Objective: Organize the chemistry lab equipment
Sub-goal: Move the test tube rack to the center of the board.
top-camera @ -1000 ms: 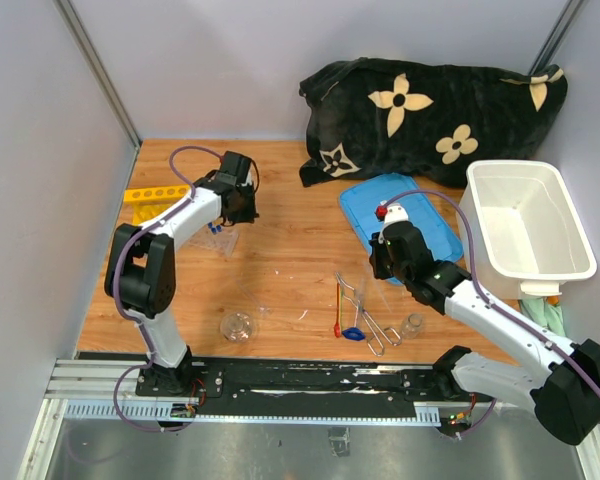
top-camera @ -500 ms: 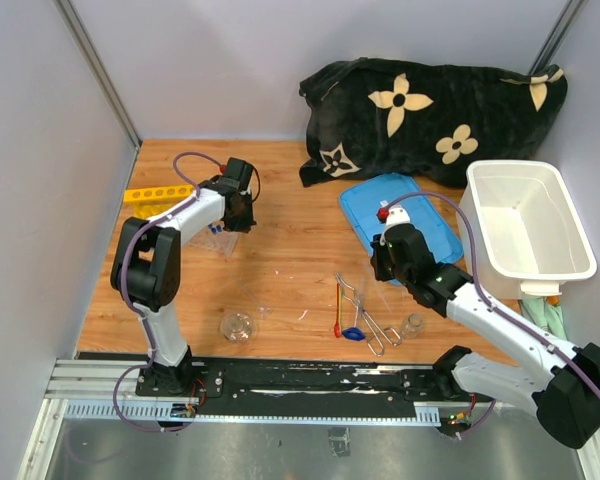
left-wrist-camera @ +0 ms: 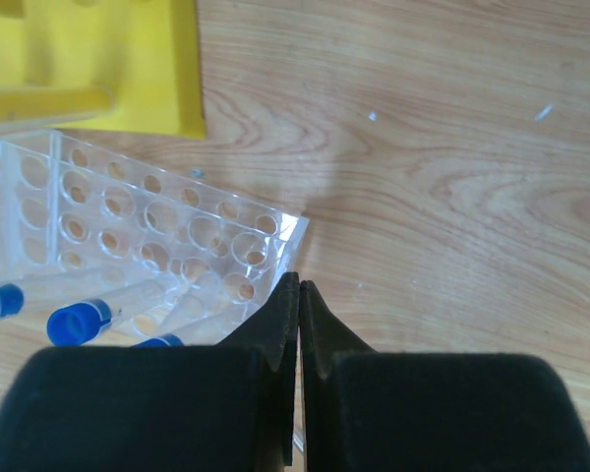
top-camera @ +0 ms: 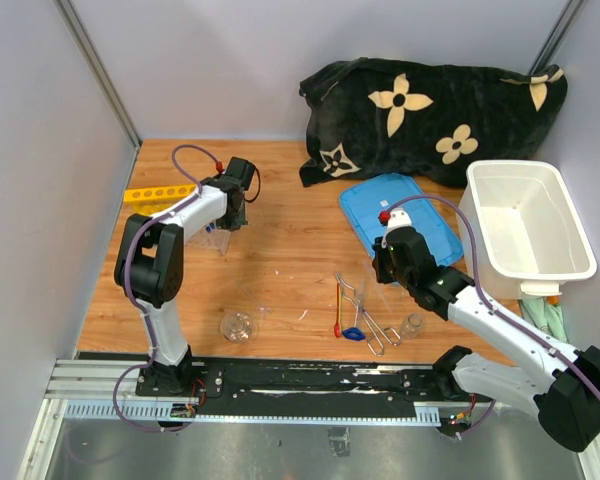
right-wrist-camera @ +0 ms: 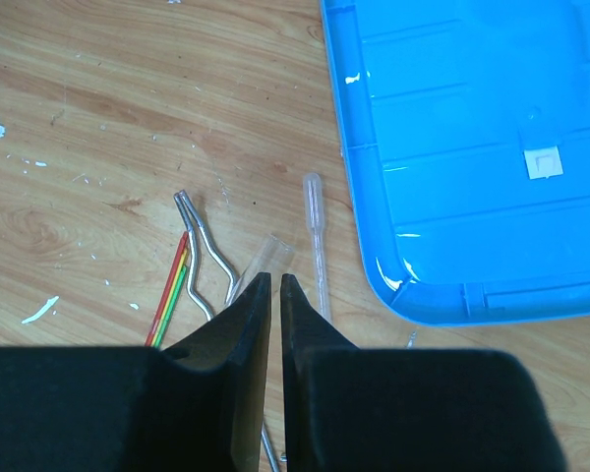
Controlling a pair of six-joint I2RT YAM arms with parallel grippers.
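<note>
Tabletop (top-camera: 290, 230) | left gripper (left-wrist-camera: 298, 285): seen pressed fully together, nothing held, above clear rack (left-wrist-camera: 147, 221) corner | blue-capped test tubes (left-wrist-camera: 79, 320): standing in clear rack, yellow tube rack (left-wrist-camera: 88, 59) just beyond | right gripper (right-wrist-camera: 275, 277): seen nearly closed, nothing gripped, over metal tongs (right-wrist-camera: 202, 256) near blue lid (right-wrist-camera: 472, 147)

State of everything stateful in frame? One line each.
Left gripper: shut, empty.
Right gripper: shut, empty.
Tub: open, upright, empty.
Lid: off the tub, lying flat.
Test tubes: capped, upright in the clear rack.
Yellow rack: no tubes in it.
Cloth: crumpled.
</note>
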